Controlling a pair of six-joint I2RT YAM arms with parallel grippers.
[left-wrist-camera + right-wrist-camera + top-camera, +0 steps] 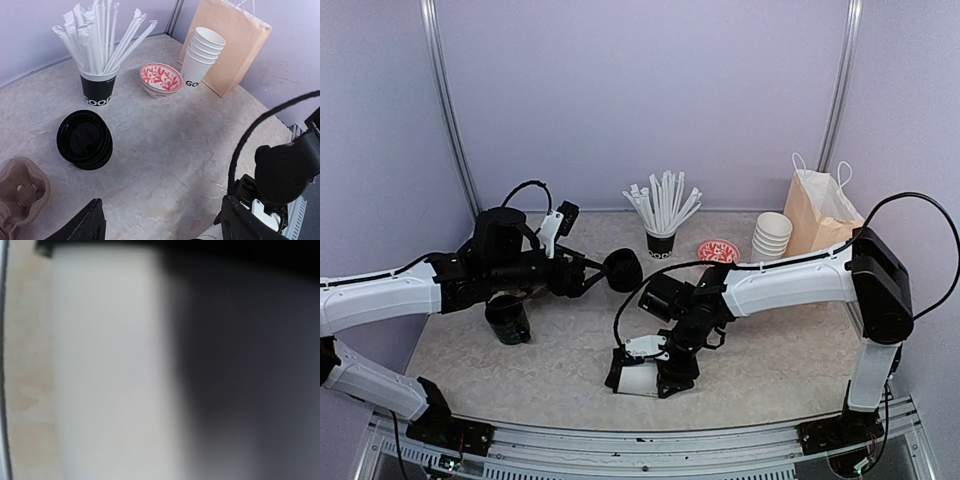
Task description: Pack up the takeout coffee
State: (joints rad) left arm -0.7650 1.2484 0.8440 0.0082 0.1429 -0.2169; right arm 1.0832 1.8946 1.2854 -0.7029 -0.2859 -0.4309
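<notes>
The takeout coffee, a white paper cup (638, 379), lies tilted on its side low over the table's front middle, with a dark end to its left. My right gripper (660, 372) reaches down onto it and is closed around it. In the right wrist view the cup (105, 370) is a blurred white surface left of the middle, and the fingers are hidden. A sliver of the cup (209, 235) shows at the bottom of the left wrist view. My left gripper (592, 277) hovers open and empty, its fingers (89, 222) wide apart, just left of a stack of black lids (623, 269).
A dark green mug (507, 320) stands under the left arm. At the back stand a black cup of white straws (97, 85), a red patterned bowl (161, 78), a stack of white cups (202, 57) and a brown paper bag (235, 45). A brown cup carrier (20, 192) lies left of the lids (84, 139).
</notes>
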